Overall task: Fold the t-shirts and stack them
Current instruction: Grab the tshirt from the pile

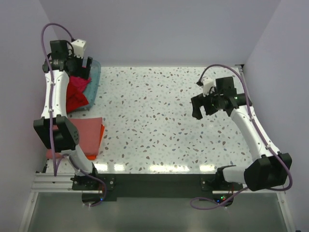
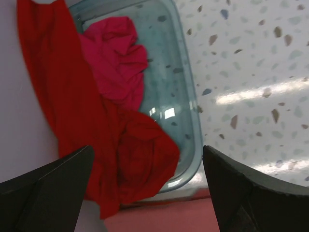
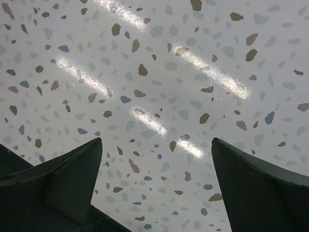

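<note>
It looked like a robot lab cell: plain white walls (image 1: 159, 29) boxed in a speckled counter (image 1: 159, 111), with a cabled left arm (image 1: 52, 94) and right arm (image 1: 251, 126) mounted on a black plate (image 1: 159, 186).

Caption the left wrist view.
Open left gripper above a translucent teal plastic tub holding a magenta-pink cloth t-shirt, a bright red cloth t-shirt spilling over its rim.

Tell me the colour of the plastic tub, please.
The tub is translucent teal; left wrist view.

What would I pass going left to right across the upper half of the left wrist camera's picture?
red t-shirt → magenta-pink t-shirt → teal plastic tub → speckled tabletop
</note>
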Action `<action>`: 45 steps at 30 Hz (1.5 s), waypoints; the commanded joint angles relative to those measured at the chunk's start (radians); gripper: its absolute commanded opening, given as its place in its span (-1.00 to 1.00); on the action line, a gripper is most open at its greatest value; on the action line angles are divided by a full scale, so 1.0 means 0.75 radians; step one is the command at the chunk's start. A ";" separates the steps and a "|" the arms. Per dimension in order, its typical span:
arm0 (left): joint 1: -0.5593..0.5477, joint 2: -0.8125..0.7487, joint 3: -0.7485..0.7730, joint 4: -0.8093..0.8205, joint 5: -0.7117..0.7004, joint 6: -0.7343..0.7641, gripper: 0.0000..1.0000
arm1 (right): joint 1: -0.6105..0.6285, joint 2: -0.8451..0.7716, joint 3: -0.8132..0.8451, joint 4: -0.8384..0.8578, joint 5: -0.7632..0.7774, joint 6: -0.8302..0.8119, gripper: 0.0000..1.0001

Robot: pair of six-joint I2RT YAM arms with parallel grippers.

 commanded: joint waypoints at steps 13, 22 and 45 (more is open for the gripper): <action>0.243 0.230 -0.247 0.391 -0.500 0.451 0.92 | -0.003 0.290 0.381 -0.258 -0.202 -0.059 0.97; 0.261 0.378 -0.223 0.506 -0.584 0.511 0.76 | -0.005 0.293 0.373 -0.248 -0.206 -0.051 0.97; 0.202 0.198 -0.026 0.426 -0.472 0.456 -1.00 | -0.005 0.272 0.334 -0.238 -0.182 -0.055 0.97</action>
